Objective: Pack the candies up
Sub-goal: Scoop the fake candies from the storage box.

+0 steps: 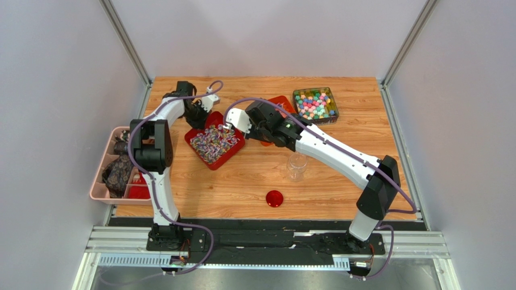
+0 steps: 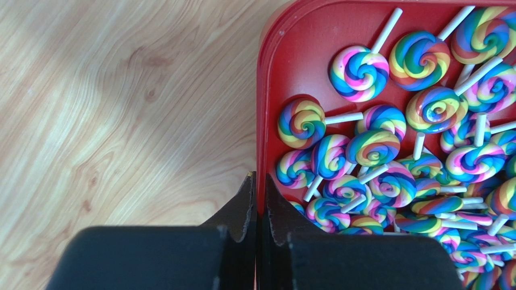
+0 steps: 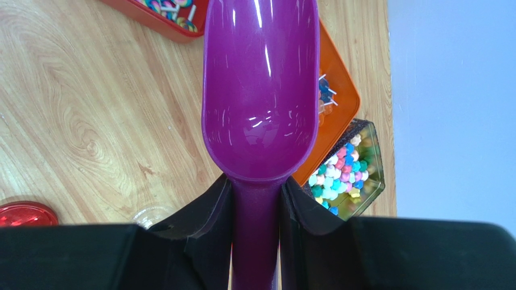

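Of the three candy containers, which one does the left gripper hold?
The red tray of rainbow lollipops: the left gripper pinches its rim. The orange tray and the clear box of pastel candies are not gripped.

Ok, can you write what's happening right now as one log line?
left end effector: shut on red tray rim | right end effector: holding empty purple scoop | lollipops: in tray | jar: lid off

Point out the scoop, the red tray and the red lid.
scoop (image 3: 260,103): right wrist view, inside its bowl.
red tray (image 2: 265,109): left wrist view, its left wall.
red lid (image 1: 274,198): top view, its centre.
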